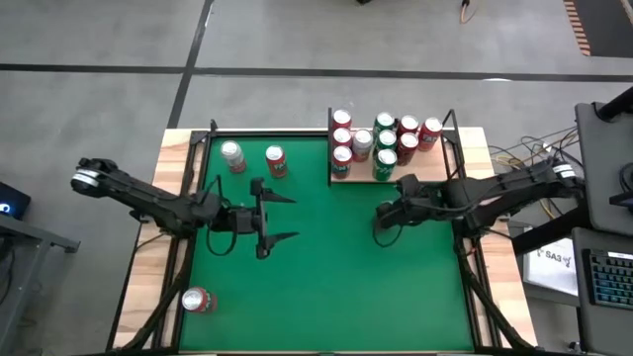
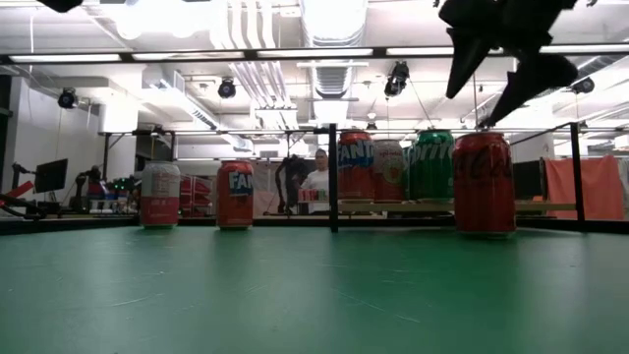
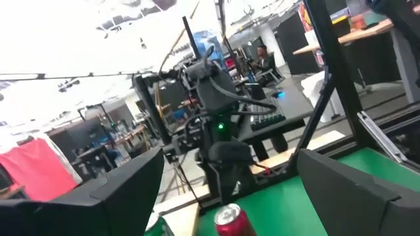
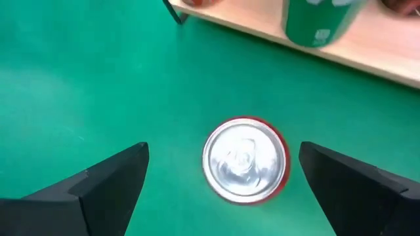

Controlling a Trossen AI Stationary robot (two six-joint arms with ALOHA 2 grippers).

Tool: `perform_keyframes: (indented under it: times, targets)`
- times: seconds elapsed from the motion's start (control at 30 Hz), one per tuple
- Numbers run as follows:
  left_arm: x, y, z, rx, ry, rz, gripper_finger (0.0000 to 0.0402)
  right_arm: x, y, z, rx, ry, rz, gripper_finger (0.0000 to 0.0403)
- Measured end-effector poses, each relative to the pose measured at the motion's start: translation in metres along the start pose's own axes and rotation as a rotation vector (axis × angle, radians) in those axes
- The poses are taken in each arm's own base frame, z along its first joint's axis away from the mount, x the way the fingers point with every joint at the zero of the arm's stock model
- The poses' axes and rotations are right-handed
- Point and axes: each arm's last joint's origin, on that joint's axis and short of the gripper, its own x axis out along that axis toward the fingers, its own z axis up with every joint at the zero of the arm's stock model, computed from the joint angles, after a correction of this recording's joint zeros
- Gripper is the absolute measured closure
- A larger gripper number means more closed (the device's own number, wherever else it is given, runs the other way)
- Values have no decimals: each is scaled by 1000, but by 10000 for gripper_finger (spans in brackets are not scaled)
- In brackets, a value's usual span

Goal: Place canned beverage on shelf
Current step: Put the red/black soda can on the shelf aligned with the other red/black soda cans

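A red canned beverage (image 4: 245, 160) stands upright on the green felt, its silver top up, just in front of the shelf (image 1: 356, 176). My right gripper (image 4: 224, 149) hangs open above it, pointing down, a finger on either side and clear of it; the low view shows the gripper (image 2: 496, 74) well above the can (image 2: 484, 182). The pale wooden shelf with black rods sits at the table's far edge and bears several upright red and green cans (image 1: 385, 140). My left gripper (image 1: 295, 218) waits open over the middle left of the felt, pointing toward the right arm.
Two more cans (image 1: 232, 156) (image 1: 276, 160) stand on the felt at the far left. Another red can (image 1: 198, 301) stands near the near left corner. A green can (image 4: 321, 23) stands at the shelf's near edge, close to the red can. The felt's middle and near right are bare.
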Motion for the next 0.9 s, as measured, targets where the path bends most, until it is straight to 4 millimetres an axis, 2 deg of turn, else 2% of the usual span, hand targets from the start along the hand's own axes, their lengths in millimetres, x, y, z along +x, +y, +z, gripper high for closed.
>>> perform_keyframes:
  times: [0.27,0.37,0.73,0.9]
  targets:
    - [-4,1,-2,24,58,-4,68,12,28,6,3,93,-230,17]
    - [-4,2,-2,44,66,13,68,21,32,11,-9,143,-297,17]
    - [-11,7,4,58,64,20,68,54,34,15,-50,276,-340,17]
    - [-12,8,5,59,66,19,68,64,37,15,-62,290,-324,35]
